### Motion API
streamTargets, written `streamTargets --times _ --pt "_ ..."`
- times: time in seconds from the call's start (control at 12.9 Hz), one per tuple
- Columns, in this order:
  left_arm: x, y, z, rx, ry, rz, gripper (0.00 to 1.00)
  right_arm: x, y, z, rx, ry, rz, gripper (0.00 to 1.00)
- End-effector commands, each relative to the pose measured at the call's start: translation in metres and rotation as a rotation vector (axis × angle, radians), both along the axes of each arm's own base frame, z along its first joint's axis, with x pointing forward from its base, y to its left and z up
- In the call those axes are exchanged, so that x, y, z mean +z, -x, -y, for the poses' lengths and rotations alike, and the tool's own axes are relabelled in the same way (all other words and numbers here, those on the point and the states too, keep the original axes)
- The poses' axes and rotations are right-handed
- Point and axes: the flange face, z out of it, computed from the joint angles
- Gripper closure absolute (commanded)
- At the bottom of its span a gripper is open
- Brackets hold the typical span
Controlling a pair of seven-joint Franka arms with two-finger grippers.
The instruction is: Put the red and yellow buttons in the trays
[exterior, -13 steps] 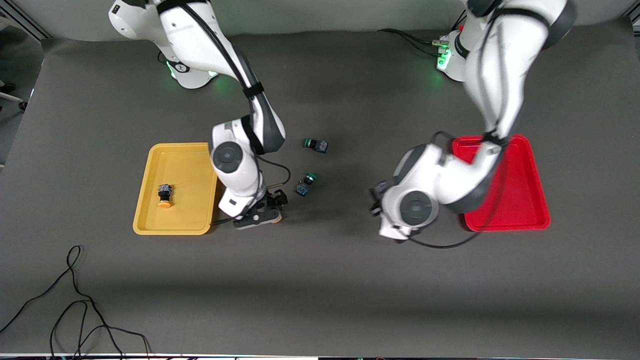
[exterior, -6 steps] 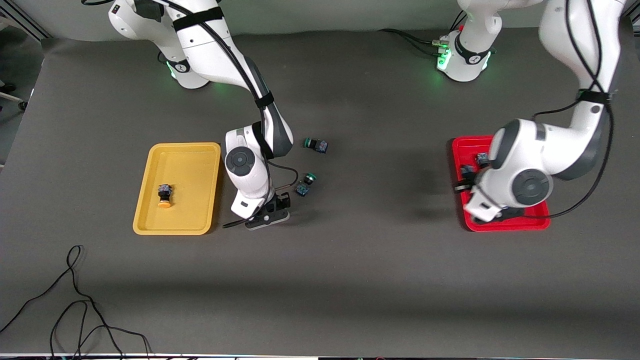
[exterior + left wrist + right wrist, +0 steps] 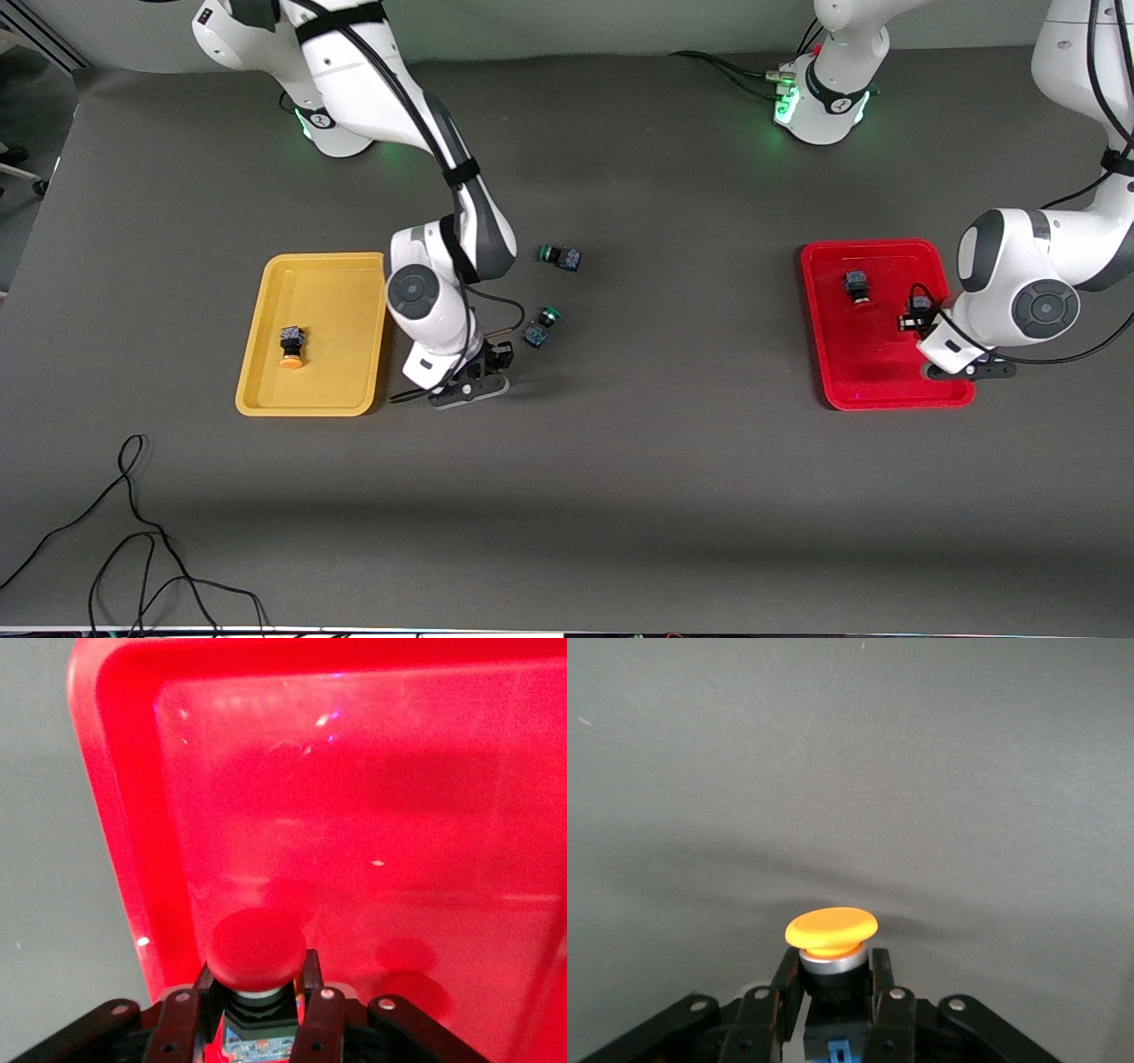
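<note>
Currently: one yellow button (image 3: 291, 346) in yellow tray (image 3: 266, 390), one red button (image 3: 856, 286) in red tray (image 3: 819, 354). Left claw (image 3: 257, 1028) clamped on second red button (image 3: 257, 948) over red tray; right claw (image 3: 828, 1014) clamped on second yellow button (image 3: 831, 932) over table (image 3: 620, 487) beside yellow tray. Two placements left.

Two glossy white arms with dark grey joint caps, black cables strapped along them, green-lit bases; black fingers (image 3: 888, 1014) with silver screws.

Grey table (image 3: 620, 496) carries yellow tray (image 3: 266, 381), red tray (image 3: 819, 354), 2 green-capped buttons (image 3: 560, 257).
</note>
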Motion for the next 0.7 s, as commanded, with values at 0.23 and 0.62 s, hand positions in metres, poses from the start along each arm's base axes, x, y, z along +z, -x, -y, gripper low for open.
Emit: streamTargets --times 0.23,0.62 --pt "0.039 -0.003 0.002 -0.022 -0.042 -0.014 0.0 0.151 -0.02 0.035 -0.186 -0.056 -0.157 0.87" --pt "0.155 0.003 0.056 -0.008 -0.037 0.044 0.0 0.173 -0.001 0.162 -0.212 0.041 -0.205 0.88"
